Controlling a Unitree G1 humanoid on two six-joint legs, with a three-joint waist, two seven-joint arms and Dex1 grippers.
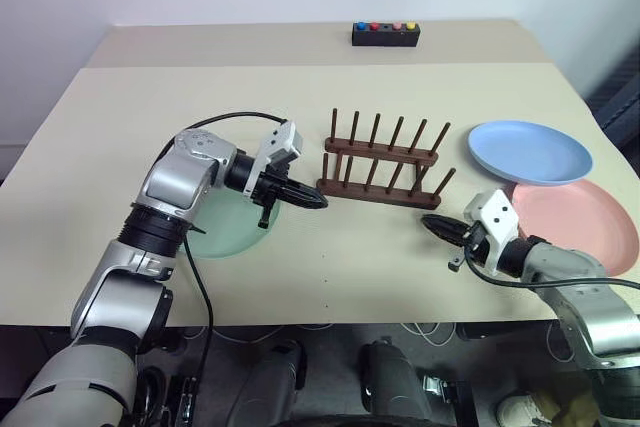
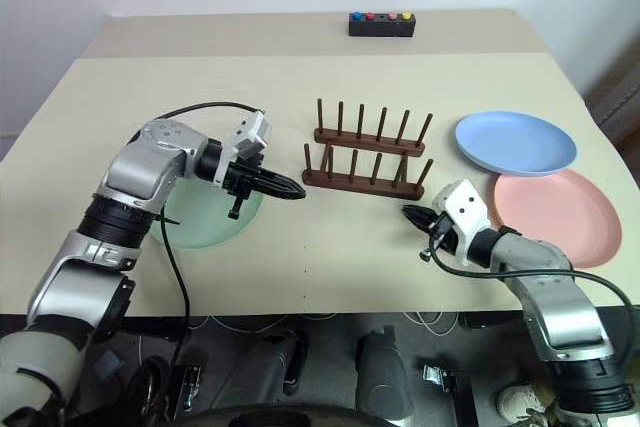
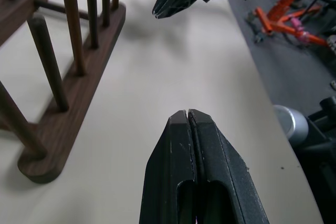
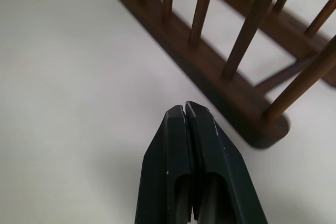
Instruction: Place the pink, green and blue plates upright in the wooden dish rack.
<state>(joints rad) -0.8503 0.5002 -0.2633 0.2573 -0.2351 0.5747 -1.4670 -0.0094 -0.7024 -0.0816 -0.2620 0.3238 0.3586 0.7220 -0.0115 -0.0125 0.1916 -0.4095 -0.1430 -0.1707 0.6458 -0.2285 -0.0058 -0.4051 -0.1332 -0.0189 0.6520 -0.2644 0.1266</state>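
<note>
Both my left gripper (image 1: 318, 201) and right gripper (image 1: 428, 226) are pinched closed, empty, flanking the wooden dish rack (image 1: 383, 160). Green plate (image 1: 225, 230), blue plate (image 1: 530, 152), pink plate (image 1: 580, 222) lie flat.

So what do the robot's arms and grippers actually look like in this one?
Both arms are silver-grey metal segments with black joints. A black cable loops along the left arm. Each wrist carries a small white housing. The left gripper and right gripper each have two black, tapered fingers with slots running down them. No markings can be made out.
</note>
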